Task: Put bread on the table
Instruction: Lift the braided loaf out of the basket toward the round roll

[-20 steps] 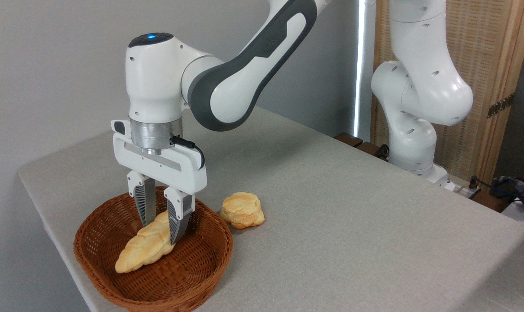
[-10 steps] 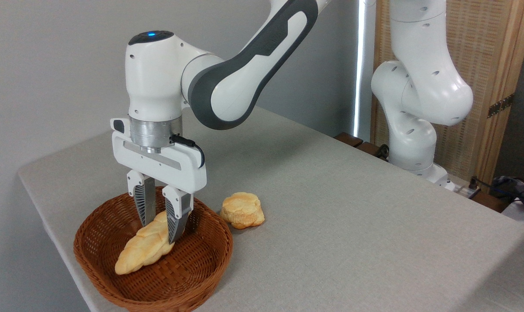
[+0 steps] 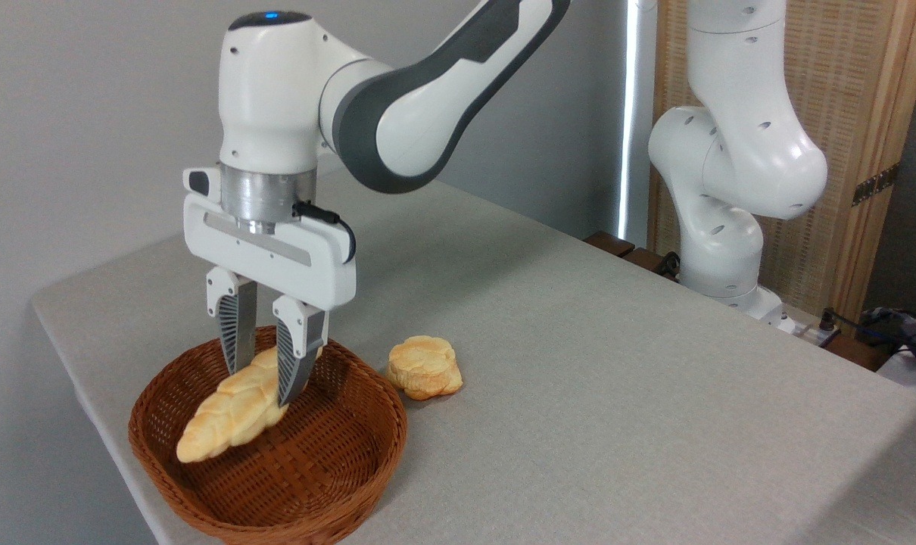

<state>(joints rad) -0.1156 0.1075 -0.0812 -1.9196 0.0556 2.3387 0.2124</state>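
The bread [image 3: 227,415], a long braided golden loaf, hangs tilted just above the floor of a brown wicker basket [image 3: 352,469], its pointed end lower left. My gripper [image 3: 261,387] is shut on the loaf's upper right part, fingers pointing down into the basket. The table [image 3: 579,393], covered in light grey-beige cloth, carries the basket at its front left corner.
A small round flat-topped bun [image 3: 425,368] lies on the cloth just right of the basket. The arm's white base [image 3: 719,250] stands at the table's far right edge, before a wooden screen [image 3: 844,113]. Cables and dark items sit at far right.
The gripper has risen and shifted slightly left with the loaf in it. The bread has lifted off the basket floor.
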